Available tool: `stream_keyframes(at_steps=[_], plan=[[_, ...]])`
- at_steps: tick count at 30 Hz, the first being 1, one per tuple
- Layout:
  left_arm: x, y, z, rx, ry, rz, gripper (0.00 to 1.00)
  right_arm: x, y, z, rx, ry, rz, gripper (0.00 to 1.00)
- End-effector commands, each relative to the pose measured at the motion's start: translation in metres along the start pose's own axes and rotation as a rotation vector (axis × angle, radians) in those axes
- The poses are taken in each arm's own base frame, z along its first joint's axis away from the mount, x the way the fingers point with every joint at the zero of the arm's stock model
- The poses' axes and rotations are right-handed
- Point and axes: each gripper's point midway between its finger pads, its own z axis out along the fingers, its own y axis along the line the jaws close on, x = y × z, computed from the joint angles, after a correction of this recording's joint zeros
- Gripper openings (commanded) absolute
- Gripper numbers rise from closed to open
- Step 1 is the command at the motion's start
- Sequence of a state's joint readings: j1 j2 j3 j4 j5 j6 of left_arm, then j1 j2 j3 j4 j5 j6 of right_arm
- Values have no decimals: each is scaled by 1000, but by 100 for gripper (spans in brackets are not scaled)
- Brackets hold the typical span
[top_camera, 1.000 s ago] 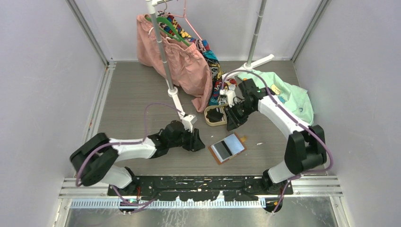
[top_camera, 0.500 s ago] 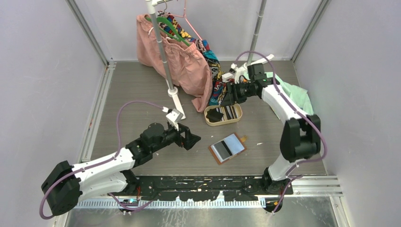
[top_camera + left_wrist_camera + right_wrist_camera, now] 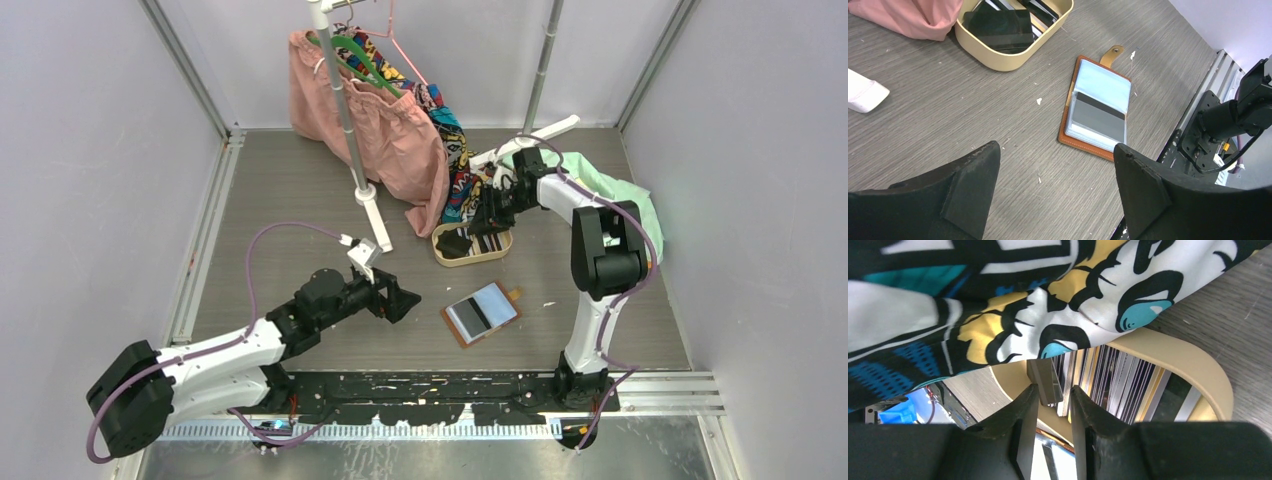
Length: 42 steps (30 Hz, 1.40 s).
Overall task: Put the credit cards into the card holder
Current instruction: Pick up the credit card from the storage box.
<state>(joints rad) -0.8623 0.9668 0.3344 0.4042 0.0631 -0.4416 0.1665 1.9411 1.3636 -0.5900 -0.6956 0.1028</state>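
Note:
The card holder (image 3: pixel 482 312) (image 3: pixel 1098 110) lies open on the table, tan-brown outside, with a grey card in its top pocket. My left gripper (image 3: pixel 403 298) (image 3: pixel 1056 147) hovers just to its left, open and empty. Several credit cards (image 3: pixel 1118 380) (image 3: pixel 998 27) stand and lie in the oval beige tray (image 3: pixel 478 260) (image 3: pixel 1183 360). My right gripper (image 3: pixel 487 222) (image 3: pixel 1054 388) reaches into the tray's far side. Its jaws stand narrowly apart around the end of one grey card (image 3: pixel 1045 377). Whether they press on it does not show.
A patterned garment (image 3: pixel 998 300) (image 3: pixel 455 150) hangs right over the tray beside a pink one (image 3: pixel 370 120). The clothes rack's poles (image 3: pixel 345 110) and white foot (image 3: pixel 863 92) stand behind. A mint-green garment (image 3: pixel 610 200) lies at the right.
My left gripper has opened wide and its arm has risen. My right gripper lifted back from the tray's near side, then dipped in at the far side, its jaws narrowing.

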Motion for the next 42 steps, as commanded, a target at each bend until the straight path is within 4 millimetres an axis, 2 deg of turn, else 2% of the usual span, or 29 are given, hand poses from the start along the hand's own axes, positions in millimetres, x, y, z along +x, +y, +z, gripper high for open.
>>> stream_keyframes(at_steps=[1, 12, 20, 26, 32, 37, 42], plan=[[-20, -4, 5, 19, -78, 0, 83, -9, 11, 1, -51, -12, 2, 34], [-16, -4, 8, 29, -61, -5, 82, 8, 7, 13, -56, 50, 16, 29], [-14, -3, 6, 29, -61, -12, 82, 12, 11, 17, -66, 69, 8, 27], [-16, -6, 6, 39, -69, -24, 82, 13, 16, 17, -80, 74, 4, 9], [-20, -17, 6, 94, -93, -88, 81, 6, 31, -6, -102, 17, -34, 1], [-29, -27, 6, 143, -133, -154, 81, -3, 40, -34, -140, -62, -39, 1], [-42, -39, 8, 201, -181, -237, 80, -2, 54, -55, -210, -100, -27, 1]])
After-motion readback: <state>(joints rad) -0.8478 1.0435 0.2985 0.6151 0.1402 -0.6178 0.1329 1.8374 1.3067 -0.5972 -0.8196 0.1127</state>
